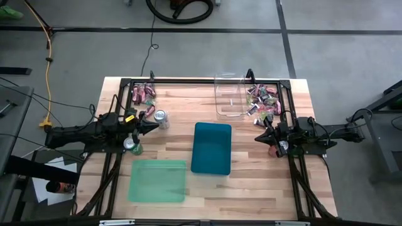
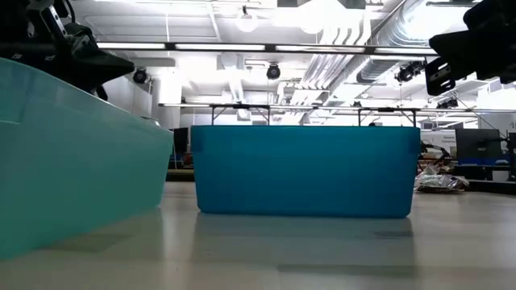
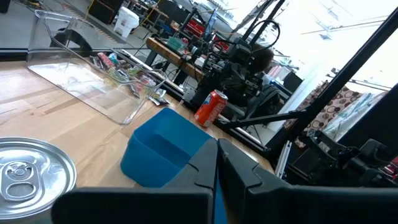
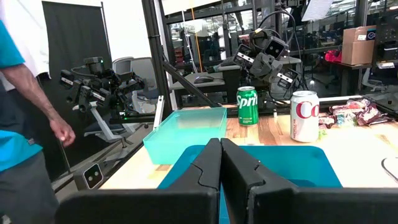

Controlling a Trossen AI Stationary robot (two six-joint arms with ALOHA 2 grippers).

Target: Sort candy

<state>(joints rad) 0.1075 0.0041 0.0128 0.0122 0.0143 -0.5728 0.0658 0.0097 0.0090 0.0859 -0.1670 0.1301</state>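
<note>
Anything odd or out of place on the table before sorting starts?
Soda cans sit among the candy gear: a silver can and green can by the left gripper, a red can near the right gripper. Candy piles and lie loose at the far corners.

Overhead, tabletop and 2 wrist cameras share the blue bin.

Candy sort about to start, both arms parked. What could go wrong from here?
1. Two soda cans stand right by the shut left gripper, the silver one between it and the far-left candy pile; a reach there may tip one.
2. The clear bin sits against the right candy pile; the shut right gripper could bump its wall.
3. A person stands beside the table.
</note>
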